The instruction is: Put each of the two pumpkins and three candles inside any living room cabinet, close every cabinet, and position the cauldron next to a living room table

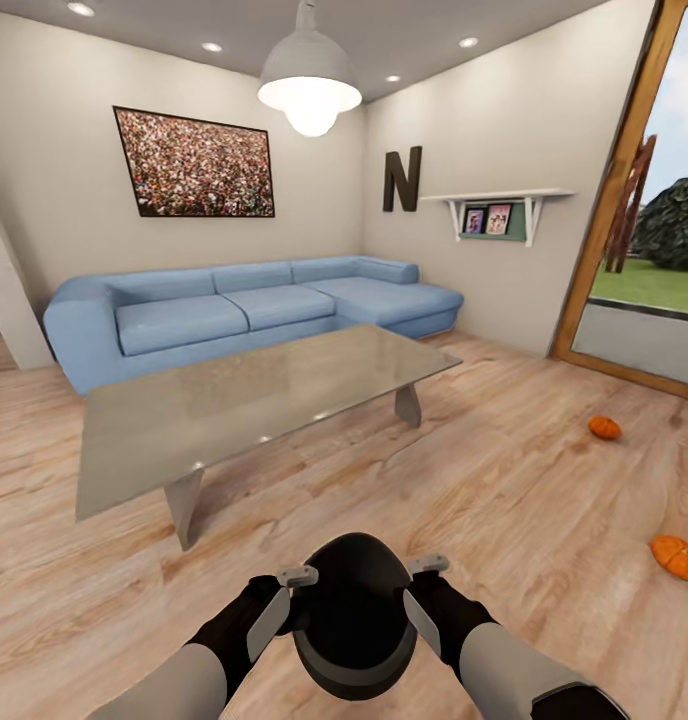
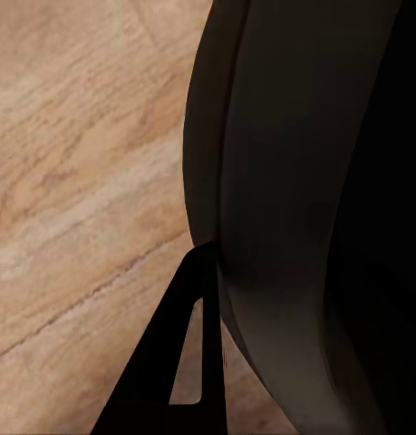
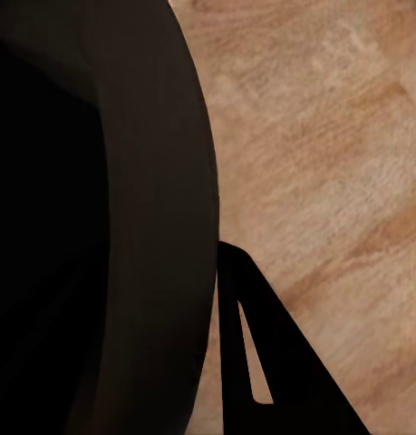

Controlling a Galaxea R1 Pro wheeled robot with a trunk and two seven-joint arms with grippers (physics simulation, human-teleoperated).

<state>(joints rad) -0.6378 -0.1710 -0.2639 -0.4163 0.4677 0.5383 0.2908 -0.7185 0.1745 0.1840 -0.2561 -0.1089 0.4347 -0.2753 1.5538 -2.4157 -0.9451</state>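
Item: black cauldron (image 1: 354, 620), which I hold above the wood floor (image 1: 504, 500) before the table (image 1: 244, 410), left gripper (image 1: 284, 595) and right gripper (image 1: 424, 590) each pinching its rim. Two pumpkins (image 1: 604, 427) (image 1: 679, 557) lie rightward.

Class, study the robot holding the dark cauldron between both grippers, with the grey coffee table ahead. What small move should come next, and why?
Probably turn left a little toward the table. The cauldron is gripped between the left gripper and right gripper, over bare floor and apart from the table, so it is not yet beside it.
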